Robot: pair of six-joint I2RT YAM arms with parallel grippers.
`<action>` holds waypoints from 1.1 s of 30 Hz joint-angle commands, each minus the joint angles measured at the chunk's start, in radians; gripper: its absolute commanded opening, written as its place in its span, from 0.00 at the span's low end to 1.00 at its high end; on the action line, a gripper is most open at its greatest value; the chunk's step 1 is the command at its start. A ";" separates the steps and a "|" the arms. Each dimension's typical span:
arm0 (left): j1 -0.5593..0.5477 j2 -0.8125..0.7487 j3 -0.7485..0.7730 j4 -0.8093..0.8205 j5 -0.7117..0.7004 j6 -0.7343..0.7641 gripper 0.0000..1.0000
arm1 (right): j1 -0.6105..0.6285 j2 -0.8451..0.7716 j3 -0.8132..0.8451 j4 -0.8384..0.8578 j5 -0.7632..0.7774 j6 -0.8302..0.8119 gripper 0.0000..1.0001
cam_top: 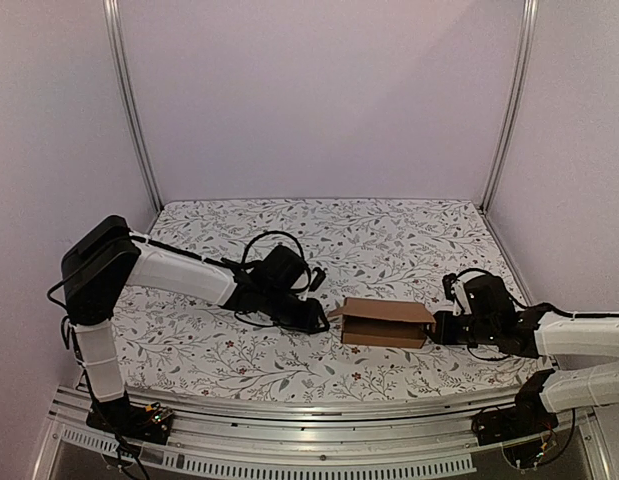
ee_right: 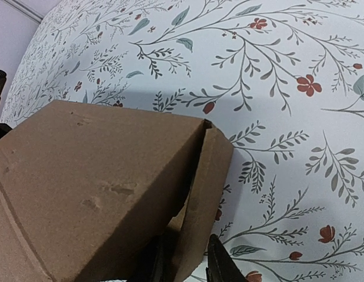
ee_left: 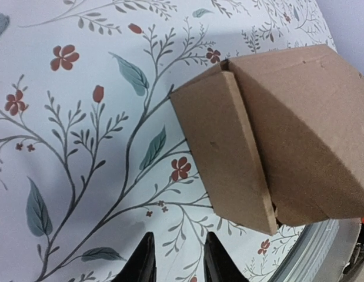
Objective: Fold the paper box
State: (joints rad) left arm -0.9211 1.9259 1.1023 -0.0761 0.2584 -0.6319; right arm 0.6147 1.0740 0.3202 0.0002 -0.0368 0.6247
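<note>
Left arm (cam_top: 179,272) low, reaching right; left gripper (ee_left: 177,263) slightly parted, empty. Right arm (cam_top: 579,338) reaching left; right gripper (ee_right: 183,265) pinching paper box (ee_right: 99,188) flap.

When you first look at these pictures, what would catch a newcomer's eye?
The brown paper box stands out, lying right of centre on the floral tablecloth. The right gripper appears to pinch one end flap, while the left gripper sits open just short of the other end.
</note>
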 commanded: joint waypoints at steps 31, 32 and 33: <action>-0.011 0.030 0.301 -0.103 0.024 0.234 0.29 | 0.008 -0.010 -0.008 -0.067 0.067 -0.026 0.21; -0.014 0.036 0.290 -0.100 0.023 0.232 0.29 | 0.008 -0.009 -0.008 -0.069 0.070 -0.025 0.21; -0.017 0.045 0.279 -0.095 0.026 0.230 0.29 | 0.009 -0.008 -0.007 -0.071 0.070 -0.025 0.21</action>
State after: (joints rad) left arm -0.9150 1.9240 1.4105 -0.1768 0.2565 -0.4206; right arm 0.6170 1.0611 0.3202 -0.0212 -0.0116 0.6117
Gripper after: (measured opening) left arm 0.289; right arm 0.211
